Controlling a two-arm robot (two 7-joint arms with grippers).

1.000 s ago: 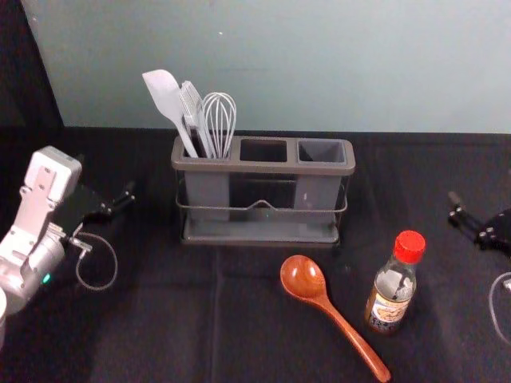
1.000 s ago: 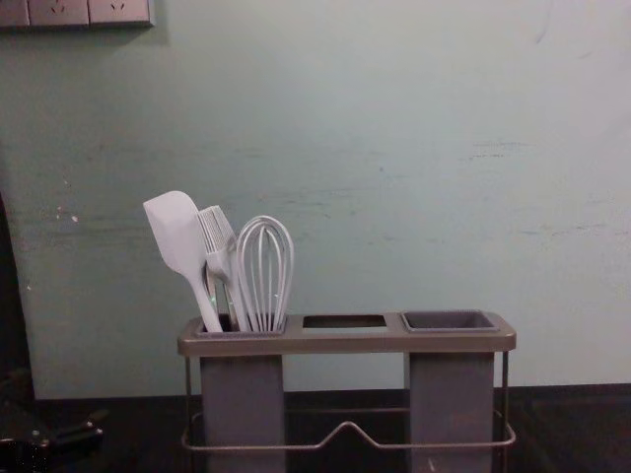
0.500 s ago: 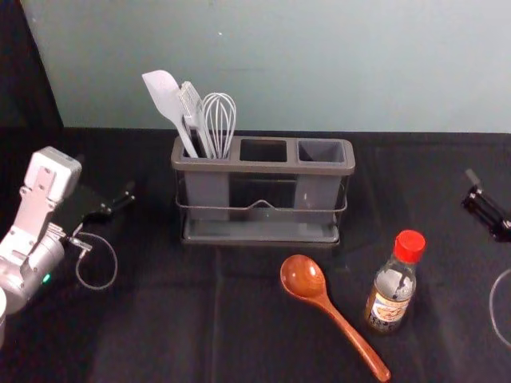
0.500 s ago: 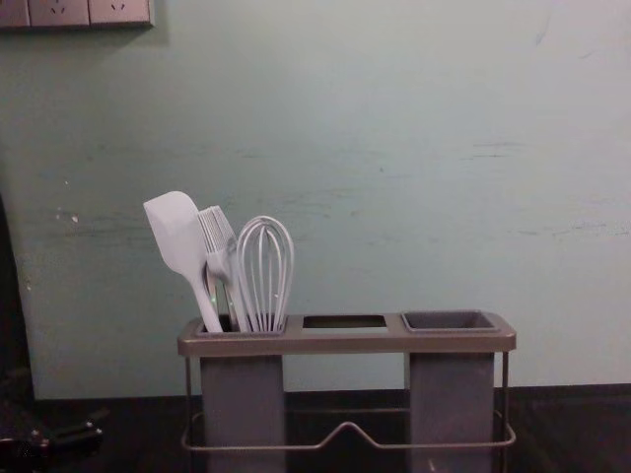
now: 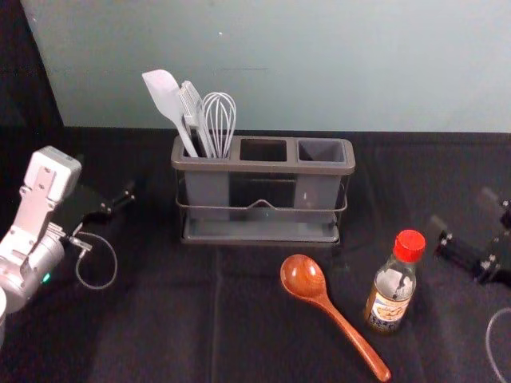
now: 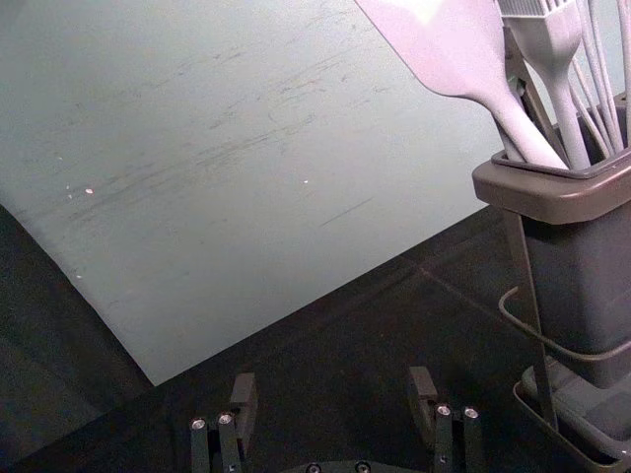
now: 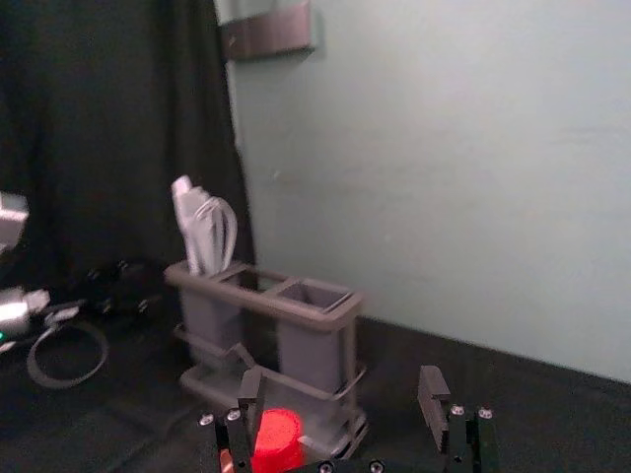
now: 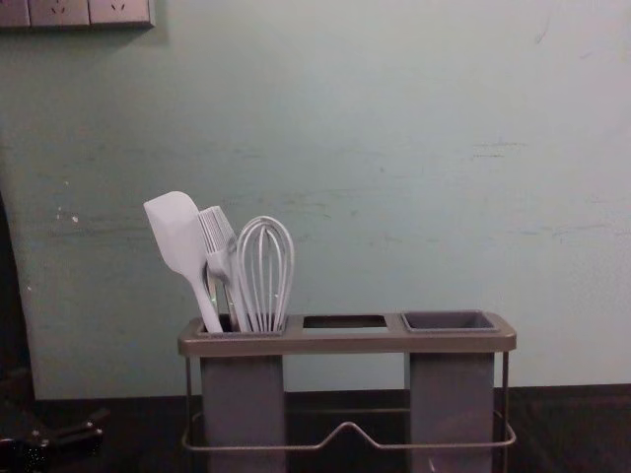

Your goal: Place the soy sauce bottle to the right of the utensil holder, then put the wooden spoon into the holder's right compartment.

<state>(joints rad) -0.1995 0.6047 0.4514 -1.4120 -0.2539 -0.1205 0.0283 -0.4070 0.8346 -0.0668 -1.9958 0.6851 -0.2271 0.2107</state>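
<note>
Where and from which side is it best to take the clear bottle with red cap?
I would grip the bottle by its body, below the cap, with the right gripper, from the right: it stands upright, its rounded sides should suit a pinch, and the red-brown wooden spoon lies on its left.

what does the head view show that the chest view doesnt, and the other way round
Head view adds: the soy sauce bottle, red-capped and upright; the wooden spoon lying on the dark cloth; the right gripper beyond the bottle, towards the right edge; the left arm's pale housing and looped cables.

Chest view adds: the socket panel high on the wall, upper left.

Both: the utensil holder, with spatula, brush and whisk in its left compartment; the left gripper, left of the holder.
</note>
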